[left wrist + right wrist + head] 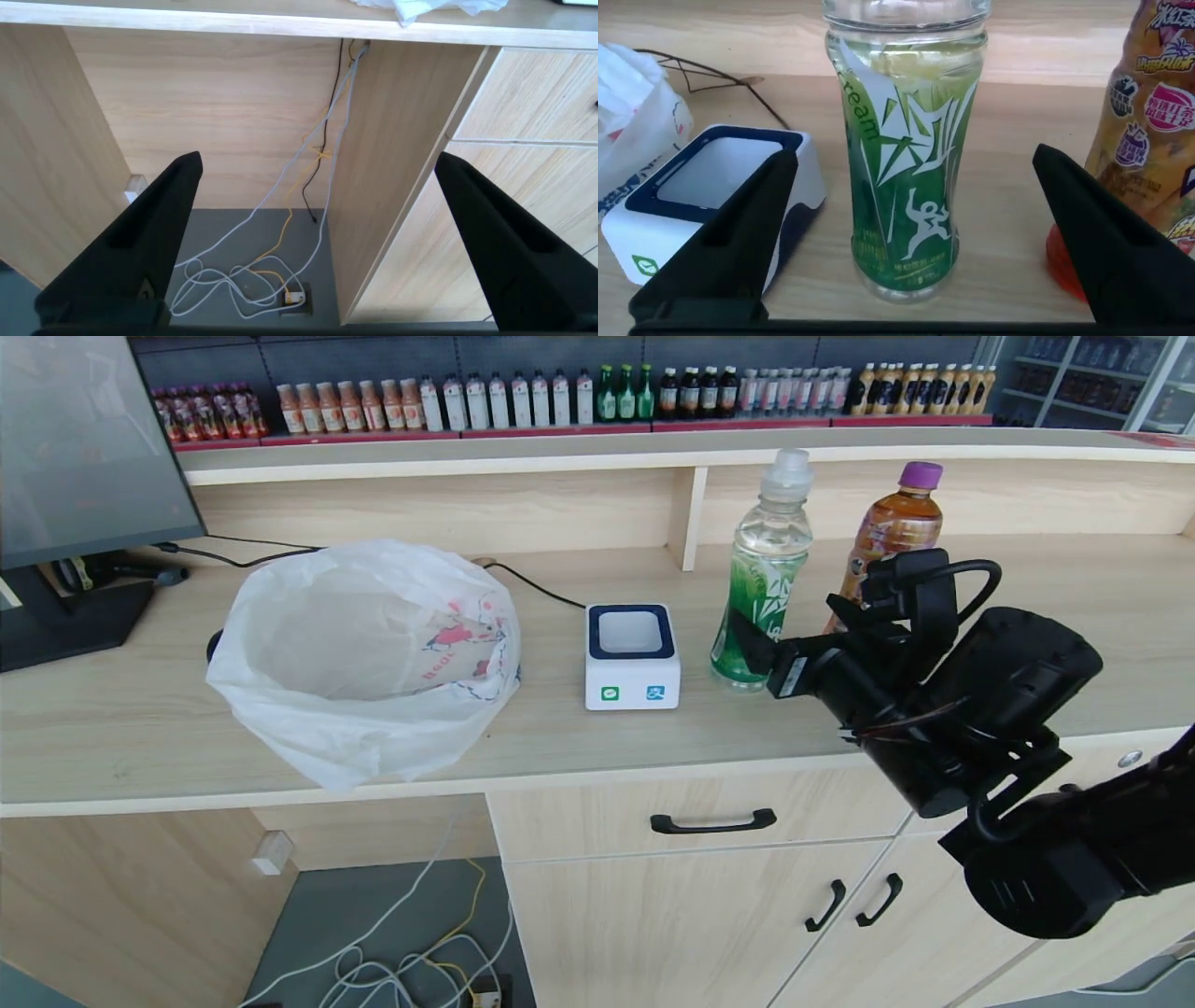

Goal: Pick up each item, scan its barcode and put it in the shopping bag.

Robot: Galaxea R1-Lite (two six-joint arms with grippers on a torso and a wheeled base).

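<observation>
The right claw [915,159] is spread wide just before the green-labelled bottle [761,588] on the table [140,728]; the left claw [318,159] is held wide open below the table

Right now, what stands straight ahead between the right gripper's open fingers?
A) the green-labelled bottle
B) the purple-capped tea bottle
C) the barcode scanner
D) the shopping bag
A: the right wrist view shows the green-labelled bottle centred in the right gripper, with a gap to each open finger.
</observation>
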